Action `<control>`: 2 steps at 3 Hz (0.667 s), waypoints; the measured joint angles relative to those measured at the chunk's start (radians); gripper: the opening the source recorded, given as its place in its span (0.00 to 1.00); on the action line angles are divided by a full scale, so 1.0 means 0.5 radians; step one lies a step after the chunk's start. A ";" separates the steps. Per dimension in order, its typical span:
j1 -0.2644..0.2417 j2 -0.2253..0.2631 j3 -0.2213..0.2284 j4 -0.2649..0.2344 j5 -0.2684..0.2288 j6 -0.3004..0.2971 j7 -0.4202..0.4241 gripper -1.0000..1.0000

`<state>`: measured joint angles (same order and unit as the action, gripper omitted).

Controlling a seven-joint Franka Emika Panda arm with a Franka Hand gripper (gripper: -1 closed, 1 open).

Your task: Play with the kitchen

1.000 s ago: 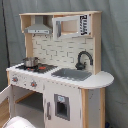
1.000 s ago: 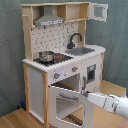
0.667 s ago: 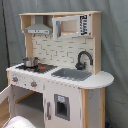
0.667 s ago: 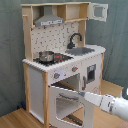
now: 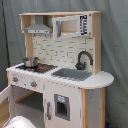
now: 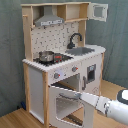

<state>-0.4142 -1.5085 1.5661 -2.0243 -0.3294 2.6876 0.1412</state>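
Note:
The toy kitchen (image 5: 60, 70) of light wood and white panels stands upright, with its grey hood (image 5: 37, 27), black faucet (image 5: 83, 59), sink (image 5: 72, 75) and a small pot (image 5: 31, 61) on the stove. In the second exterior view the kitchen (image 6: 62, 55) has its oven door (image 6: 65, 106) swung open towards the camera. My gripper (image 6: 80, 95) is at the door's top edge, by the dark handle (image 6: 65, 91). The white arm (image 6: 114, 106) reaches in from the second exterior view's lower right. In the first exterior view only a white part of the arm (image 5: 20, 122) shows at the bottom left.
A grey curtain (image 6: 117, 40) hangs behind the kitchen. The floor (image 6: 20, 119) is light wood. Red-centred knobs (image 6: 56, 76) sit above the oven opening. A small cabinet door (image 6: 91, 76) with a dark window is shut beside the oven.
The arm has shifted slightly along the top edge of the oven door. The door stays open at about the same angle.

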 joint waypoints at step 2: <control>-0.022 -0.010 0.110 0.026 -0.001 -0.122 0.436 1.00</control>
<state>-0.4252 -1.5134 1.6212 -2.0112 -0.3297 2.6267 0.3592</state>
